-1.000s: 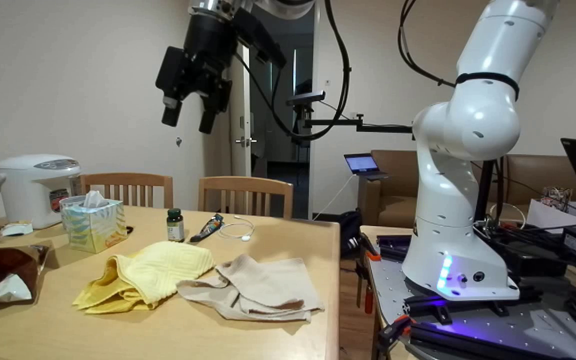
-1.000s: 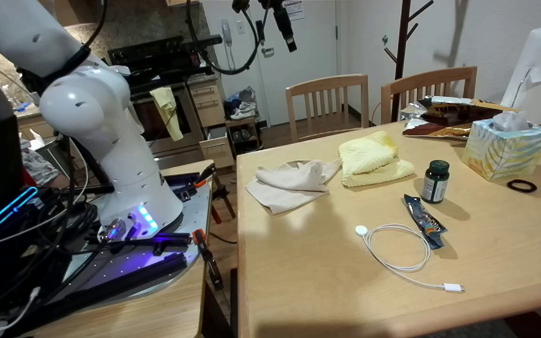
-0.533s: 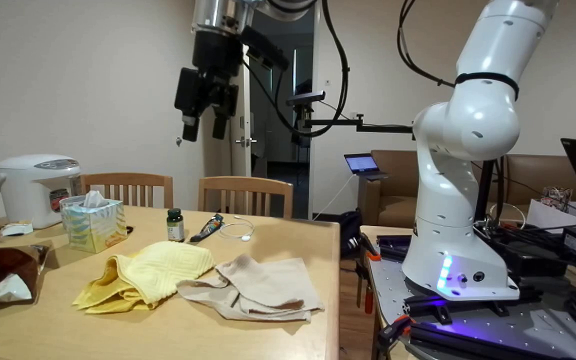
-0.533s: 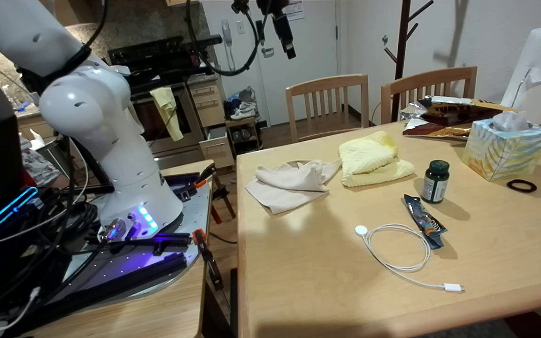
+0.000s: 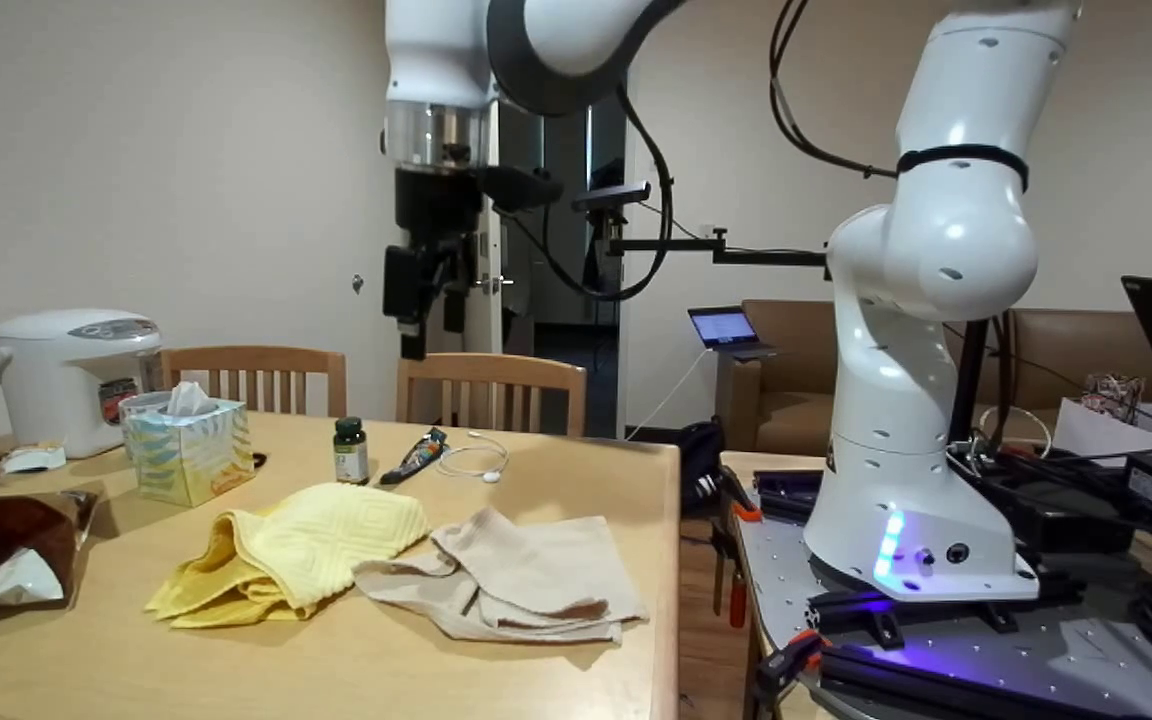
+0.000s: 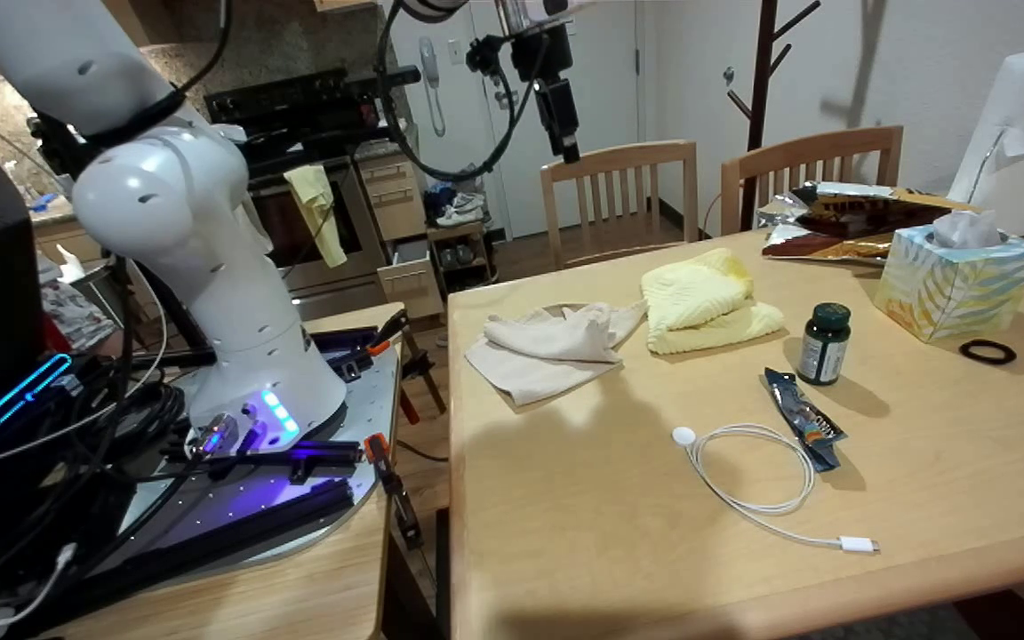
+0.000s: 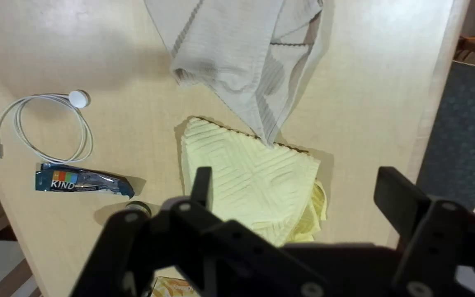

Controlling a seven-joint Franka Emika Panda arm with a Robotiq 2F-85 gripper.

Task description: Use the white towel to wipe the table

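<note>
The off-white towel (image 5: 546,570) lies crumpled on the wooden table (image 5: 236,675) near its edge on the robot's side. It also shows in an exterior view (image 6: 548,351) and at the top of the wrist view (image 7: 233,45). A yellow towel (image 5: 326,540) lies folded beside it; in the wrist view a corner of the off-white towel overlaps the yellow towel (image 7: 250,165). My gripper (image 7: 295,179) is open and empty, with its fingers wide apart. In an exterior view the gripper (image 5: 434,335) hangs well above the table, pointing down, touching nothing.
A dark green bottle (image 6: 825,345), a snack bar (image 6: 804,418) and a coiled white cable (image 6: 761,507) lie beyond the towels. A tissue box (image 6: 956,276), a black ring (image 6: 988,352) and a foil bag (image 6: 868,222) stand farther off. Chairs (image 5: 496,375) line the table.
My gripper has moved down toward the table, shifted slightly right in an exterior view, and turned to point more straight down. The towels have not moved.
</note>
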